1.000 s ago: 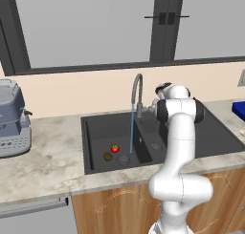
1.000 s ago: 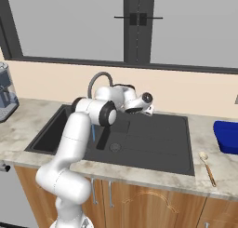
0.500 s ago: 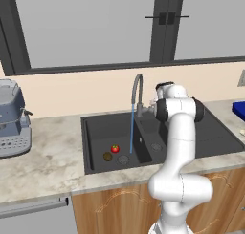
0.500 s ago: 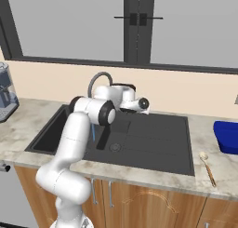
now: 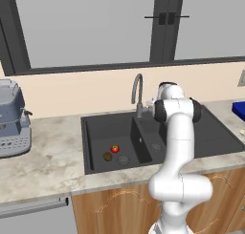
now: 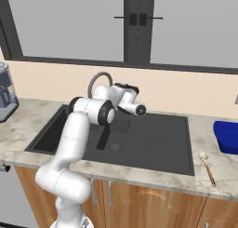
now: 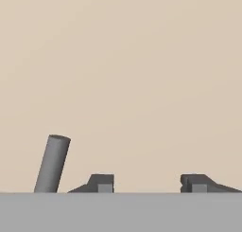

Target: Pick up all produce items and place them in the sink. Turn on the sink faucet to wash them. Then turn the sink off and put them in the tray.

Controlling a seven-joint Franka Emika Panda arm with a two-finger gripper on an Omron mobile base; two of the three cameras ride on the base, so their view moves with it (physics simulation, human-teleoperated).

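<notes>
- Gripper (image 7: 147, 184) at the sink's (image 5: 95, 166) back edge, facing the wall; fingertips apart with nothing between them.
- Grey lever post (image 7: 52, 164) stands just beside one fingertip, outside the gap.
- Tomato (image 5: 115, 148) and brown fruit (image 5: 107, 156) lie in the sink's left basin, well apart from the gripper.

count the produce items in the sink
2, both on the floor of the sink's left basin, near its drain: the red one and, just left and nearer the front, the brown one. The arm hides part of the right basin, so more could be there.
</notes>
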